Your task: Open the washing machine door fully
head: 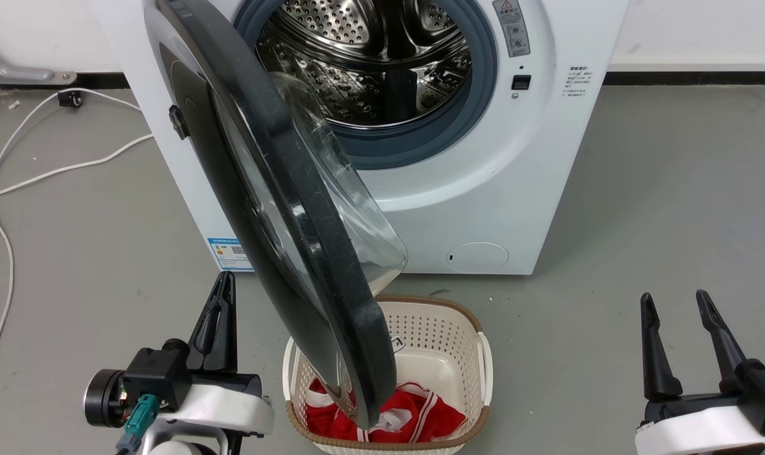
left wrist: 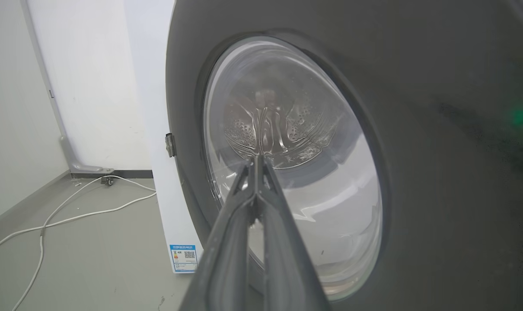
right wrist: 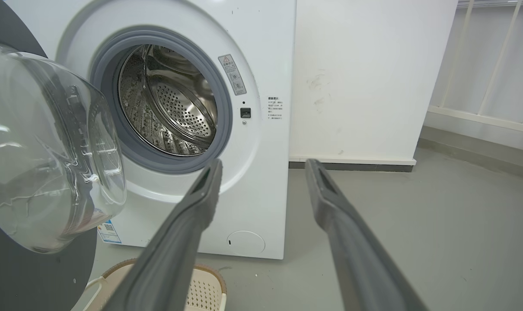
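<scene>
The white washing machine (head: 483, 189) stands at the back with its steel drum (head: 370, 57) exposed. Its round black-ringed door (head: 281, 208) with the clear glass bowl (head: 351, 208) is swung out toward me, hinged on the left, roughly at a right angle to the front. My left gripper (head: 221, 284) is shut with nothing in it, just left of the door's outer face; in the left wrist view its tips (left wrist: 257, 162) point at the door glass (left wrist: 296, 172). At the lower right my right gripper (head: 673, 303) is open and empty, away from the machine (right wrist: 253, 129).
A cream laundry basket (head: 477, 354) with red-and-white clothes (head: 420, 417) sits on the grey floor below the door's free edge. A white cable (head: 16, 183) trails over the floor at the left. A white wall (right wrist: 365, 77) stands right of the machine.
</scene>
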Available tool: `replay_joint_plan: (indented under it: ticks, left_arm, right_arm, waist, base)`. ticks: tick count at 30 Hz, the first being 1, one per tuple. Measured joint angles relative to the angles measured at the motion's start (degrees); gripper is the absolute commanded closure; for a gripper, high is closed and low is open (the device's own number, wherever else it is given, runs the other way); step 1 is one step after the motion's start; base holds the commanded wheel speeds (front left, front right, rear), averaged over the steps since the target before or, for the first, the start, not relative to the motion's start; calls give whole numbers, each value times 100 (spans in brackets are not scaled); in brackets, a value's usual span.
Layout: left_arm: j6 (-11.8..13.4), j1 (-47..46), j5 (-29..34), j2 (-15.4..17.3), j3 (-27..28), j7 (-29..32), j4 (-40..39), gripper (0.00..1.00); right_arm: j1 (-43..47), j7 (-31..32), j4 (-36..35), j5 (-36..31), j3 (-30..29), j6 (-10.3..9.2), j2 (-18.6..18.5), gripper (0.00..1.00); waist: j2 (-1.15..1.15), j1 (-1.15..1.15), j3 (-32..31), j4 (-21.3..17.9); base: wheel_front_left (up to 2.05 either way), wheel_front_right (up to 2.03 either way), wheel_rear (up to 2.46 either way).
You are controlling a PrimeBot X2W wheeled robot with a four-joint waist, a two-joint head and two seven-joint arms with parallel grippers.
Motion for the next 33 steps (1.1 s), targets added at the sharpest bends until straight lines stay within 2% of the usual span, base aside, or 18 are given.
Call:
replay_joint_plan:
  ticks: [7, 17, 25, 29, 33]
  left_arm:
    - [-12, -30, -27, -1, 37, 0, -180, 100]
    - [-2, -407, -16, -1, 67, 0, -1635, 100]
    - [114, -674, 158, 0, -52, -1, -2796, 100]
    - [112, -784, 220, 0, -230, -1, -3315, 100]
    - [-21, -829, 186, 0, -539, -1, -3598, 100]
  right_arm:
    - [-14, -36, 38, 43, -2, 0, 0, 0]
    - [-101, -85, 87, 58, -30, 0, 0, 0]
    - [-101, -97, 137, 79, -34, 0, 1, 0]
    - [-101, -99, 142, 86, -43, 0, 0, 0]
    - [-101, -98, 144, 89, -44, 0, 0, 0]
  waist:
    - [0, 0, 34, -5]
    - [0, 0, 113, 10]
    - [0, 0, 99, 19]
    - [0, 0, 94, 6]
    - [0, 0, 90, -4]
  base:
    - [0, 0, 0]
    - [0, 0, 0]
    - [0, 0, 0]
    - [0, 0, 0]
    - [0, 0, 0]
